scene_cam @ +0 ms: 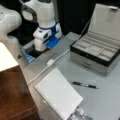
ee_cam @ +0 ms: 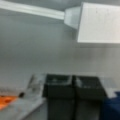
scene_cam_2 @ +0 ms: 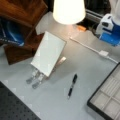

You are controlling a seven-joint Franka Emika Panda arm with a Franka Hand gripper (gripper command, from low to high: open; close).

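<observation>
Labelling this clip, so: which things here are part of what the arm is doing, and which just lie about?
In hand:
gripper, jaws together, low over the table
white cable, nearest it
orange piece, beside it

Lying about:
notebook
pen
open tray box
lamp

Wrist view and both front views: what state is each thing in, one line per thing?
Gripper: low over the table, jaws together, holding nothing.
Jewellery box: lid up, compartments showing nothing inside.
Notepad: closed, flat on the table.
Pen: lying flat, apart from the notepad.
Lamp: lit.
White cable: slack across the table.
</observation>
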